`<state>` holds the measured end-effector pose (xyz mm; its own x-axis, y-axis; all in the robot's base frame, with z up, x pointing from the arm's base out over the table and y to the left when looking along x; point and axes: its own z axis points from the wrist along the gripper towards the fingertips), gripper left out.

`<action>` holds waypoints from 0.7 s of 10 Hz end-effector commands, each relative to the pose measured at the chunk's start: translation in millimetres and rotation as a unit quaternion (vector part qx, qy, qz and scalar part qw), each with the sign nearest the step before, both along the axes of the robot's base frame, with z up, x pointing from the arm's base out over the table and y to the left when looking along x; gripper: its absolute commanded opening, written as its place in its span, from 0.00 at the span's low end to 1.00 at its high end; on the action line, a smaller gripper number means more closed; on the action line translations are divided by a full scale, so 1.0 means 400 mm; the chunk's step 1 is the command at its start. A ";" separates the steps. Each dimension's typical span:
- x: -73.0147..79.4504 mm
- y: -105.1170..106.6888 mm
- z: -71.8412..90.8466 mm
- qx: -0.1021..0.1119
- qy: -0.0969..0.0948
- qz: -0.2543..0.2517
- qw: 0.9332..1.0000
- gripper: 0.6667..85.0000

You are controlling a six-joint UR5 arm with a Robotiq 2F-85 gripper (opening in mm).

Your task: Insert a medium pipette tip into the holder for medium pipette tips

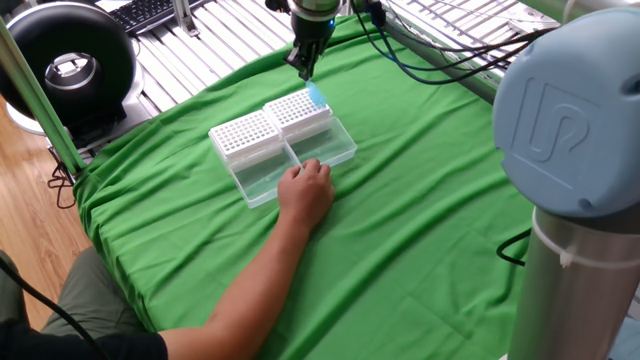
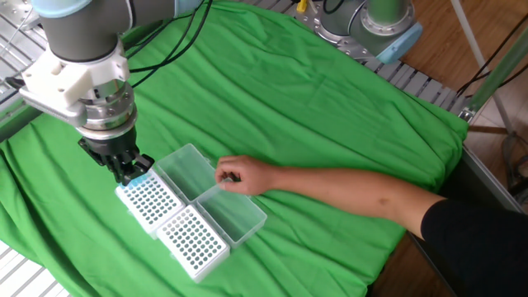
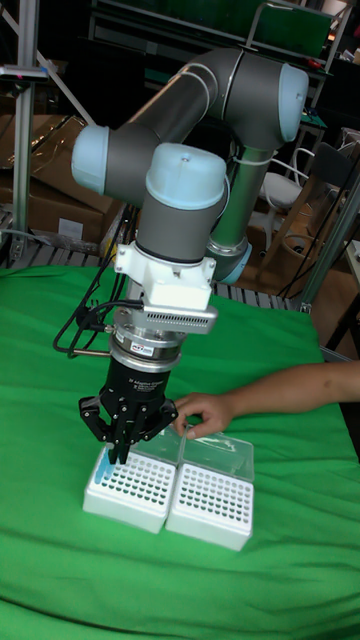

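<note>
The gripper (image 3: 118,452) hangs just above the holder (image 1: 298,112), at its far corner from the person's hand (image 1: 305,190); I cannot tell whether it is open or closed. The blue pipette tip (image 1: 316,95) stands roughly upright there. A sideways snag could tilt it out.
</note>
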<state>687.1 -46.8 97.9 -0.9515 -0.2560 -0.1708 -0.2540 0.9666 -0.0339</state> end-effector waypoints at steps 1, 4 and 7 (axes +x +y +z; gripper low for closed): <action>-0.016 0.001 -0.022 0.010 0.008 0.025 1.000 0.34; -0.020 0.000 -0.022 0.010 0.008 0.024 1.000 0.40; -0.030 -0.027 -0.007 -0.013 0.023 0.004 1.000 0.33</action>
<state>677.6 -53.1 90.4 -0.9477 -0.2872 -0.1391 -0.2848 0.9579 -0.0374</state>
